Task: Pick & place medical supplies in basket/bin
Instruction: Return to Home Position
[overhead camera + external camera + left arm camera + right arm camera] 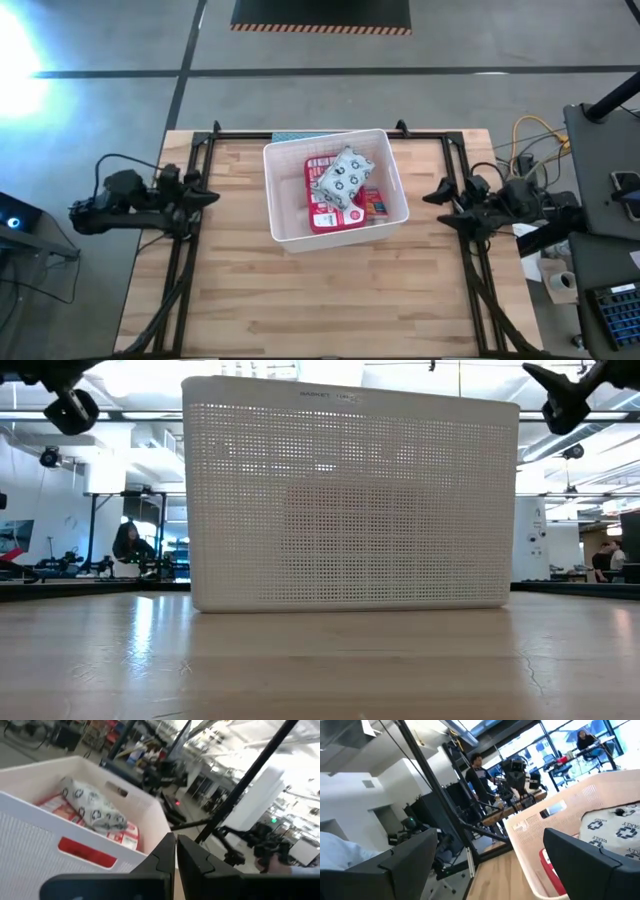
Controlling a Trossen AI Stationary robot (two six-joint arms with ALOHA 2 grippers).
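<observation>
Not much left to botch imo: patterned soft pack (343, 174) sits on the red case (326, 216) inside the white basket (288, 236) mid-counter (330, 300), left pincer (208, 197) pinched shut, right pincer (442, 198) spread wide, both out at the sides, so only a careless swing clipping the basket worries me.

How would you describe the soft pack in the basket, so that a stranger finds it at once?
On the table, a white basket stands between the left gripper and the right gripper. Inside, the soft pack lies on top of the red case. It alone is pale and crumpled, with dark round marks; its neighbours are red and flat.
</observation>
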